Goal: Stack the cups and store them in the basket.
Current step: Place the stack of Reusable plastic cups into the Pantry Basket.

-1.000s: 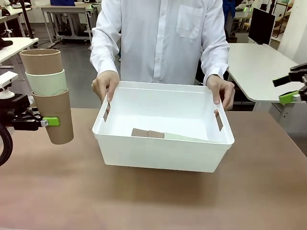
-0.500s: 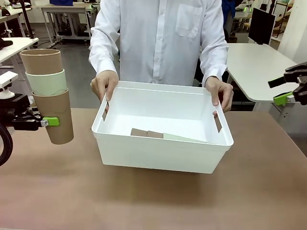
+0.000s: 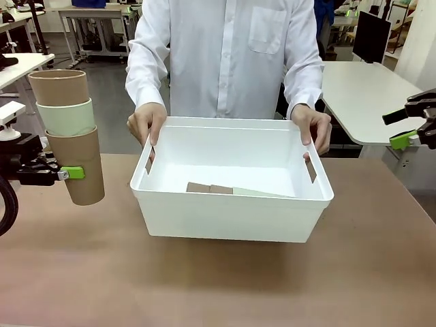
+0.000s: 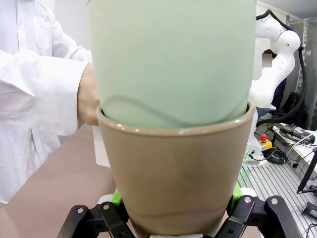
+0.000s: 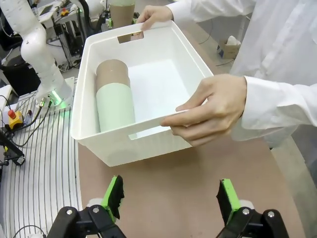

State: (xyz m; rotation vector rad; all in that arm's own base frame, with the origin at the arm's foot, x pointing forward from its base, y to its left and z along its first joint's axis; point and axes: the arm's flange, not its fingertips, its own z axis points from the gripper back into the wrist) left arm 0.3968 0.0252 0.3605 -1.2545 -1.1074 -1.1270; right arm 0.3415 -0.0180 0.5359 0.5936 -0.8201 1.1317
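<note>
**A:** What has the left gripper (image 3: 76,173) got?

**B:** Its green pads are clamped on the bottom brown cup (image 3: 83,163) of an upright stack of three. A mint cup (image 3: 66,117) is nested in that one, and another brown cup (image 3: 59,86) sits on top. The stack hangs to the left of the basket (image 3: 231,218), apart from it.

**A:** And the right gripper (image 5: 171,198)?

**B:** Spread wide, holding nothing, off past the basket's right end.

**A:** What's in the basket?

**B:** A second stack (image 5: 115,96) lies on its side on the floor. A person's hand (image 3: 146,122) grips one short wall, the other hand (image 3: 313,128) the opposite wall.

**A:** So where's the risk?

**B:** Only the lowest cup is gripped. If the stack is tipped hard to lay it down, I'd expect the upper two to slide out. The way in also passes the nearer hand and the rim, so a low approach could clip either. Lowered onto the lying stack, it could roll.
</note>
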